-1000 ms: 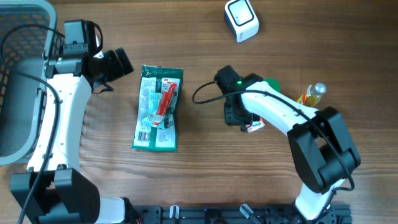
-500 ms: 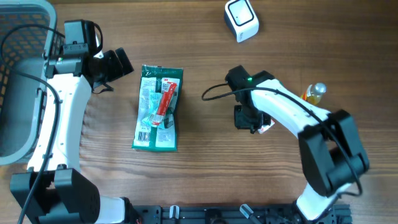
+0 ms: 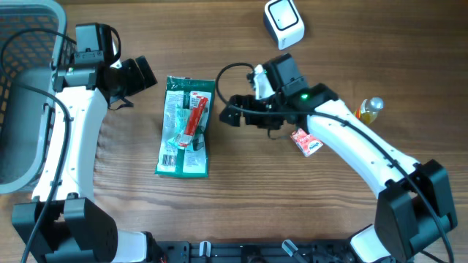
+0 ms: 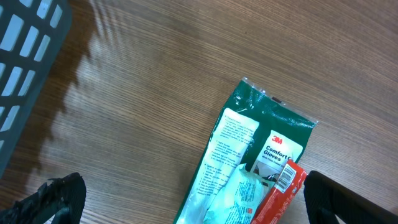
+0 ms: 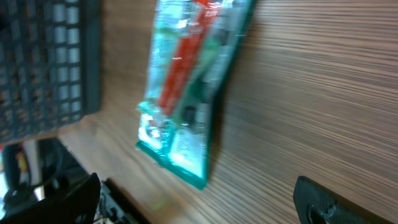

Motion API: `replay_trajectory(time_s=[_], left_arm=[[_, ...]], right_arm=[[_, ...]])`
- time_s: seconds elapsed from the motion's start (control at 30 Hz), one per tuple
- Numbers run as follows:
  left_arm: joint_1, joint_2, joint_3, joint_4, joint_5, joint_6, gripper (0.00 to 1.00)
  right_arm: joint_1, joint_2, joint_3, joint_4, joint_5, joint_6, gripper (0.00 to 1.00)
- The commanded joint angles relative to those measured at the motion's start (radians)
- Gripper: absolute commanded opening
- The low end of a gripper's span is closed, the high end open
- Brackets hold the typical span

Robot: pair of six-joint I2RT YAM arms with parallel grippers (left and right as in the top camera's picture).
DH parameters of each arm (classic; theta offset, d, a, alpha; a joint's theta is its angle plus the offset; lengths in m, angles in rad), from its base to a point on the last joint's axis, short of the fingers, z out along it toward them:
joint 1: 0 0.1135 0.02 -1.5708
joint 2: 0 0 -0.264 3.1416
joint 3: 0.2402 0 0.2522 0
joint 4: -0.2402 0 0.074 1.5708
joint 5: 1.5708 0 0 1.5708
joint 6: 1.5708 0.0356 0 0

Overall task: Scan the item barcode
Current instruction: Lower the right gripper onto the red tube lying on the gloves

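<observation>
The right gripper (image 3: 232, 109) hangs with its jaws spread wide and empty, just right of the green glove packet (image 3: 186, 128) lying flat on the bench (image 3: 241, 190). A small red-and-white packet (image 3: 307, 142) lies beside that arm, clear of the gripper. The left gripper (image 3: 139, 77), likewise spread and empty, hovers near the glove packet's upper left corner. The white scanner (image 3: 284, 23) sits at the far edge.

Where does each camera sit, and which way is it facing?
Overhead: above the table, looking straight down; left arm, right arm, glove packet, scanner, basket.
Left wrist: on the left arm, facing down at the packet's top end; open jaws at bottom corners.
Right wrist: on the right arm, facing across the table at packet and basket; open jaws at bottom corners.
Shared: all see glove packet and basket.
</observation>
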Motion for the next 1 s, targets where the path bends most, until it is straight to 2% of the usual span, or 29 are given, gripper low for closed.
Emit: replay_trajectory(time_s=[0.0,0.1,0.17,0.2,0.27,0.37,0.43,0.5,0.6,0.73,0.8,0.83,0.97], left_arm=[[0.003,-0.009,0.011,0.002,0.008,0.001,1.00],[0.003,-0.009,0.011,0.002,0.008,0.001,1.00],[0.003,-0.009,0.011,0.002,0.008,0.001,1.00],[0.003,-0.009,0.011,0.002,0.008,0.001,1.00],[0.003,-0.009,0.011,0.002,0.008,0.001,1.00],[0.003,-0.009,0.011,0.002,0.008,0.001,1.00],[0.003,-0.009,0.011,0.002,0.008,0.001,1.00],[0.003,-0.009,0.011,0.002,0.008,0.001,1.00],[0.003,-0.009,0.011,0.002,0.008,0.001,1.00],[0.003,-0.009,0.011,0.002,0.008,0.001,1.00],[0.003,-0.009,0.011,0.002,0.008,0.001,1.00],[0.003,-0.009,0.011,0.002,0.008,0.001,1.00],[0.003,-0.009,0.011,0.002,0.008,0.001,1.00]], right_arm=[[0.079,0.004,0.010,0.056,-0.060,0.042,1.00],[0.134,0.004,0.010,0.118,-0.023,0.056,1.00],[0.177,0.004,0.010,0.138,0.076,0.126,0.97],[0.195,0.004,0.010,0.141,0.126,0.158,0.89],[0.220,0.004,0.010,0.141,0.196,0.194,0.82],[0.265,0.004,0.010,0.147,0.275,0.200,0.82],[0.276,0.004,0.010,0.153,0.278,0.200,0.88],[0.282,0.004,0.010,0.153,0.278,0.197,0.88],[0.282,0.004,0.010,0.150,0.299,0.194,0.80],[0.282,0.006,0.004,0.149,0.327,0.194,0.78],[0.282,0.006,0.004,0.149,0.335,0.194,0.83],[0.282,0.006,0.004,0.149,0.338,0.194,0.98],[0.282,0.011,0.004,0.148,0.356,0.194,1.00]])
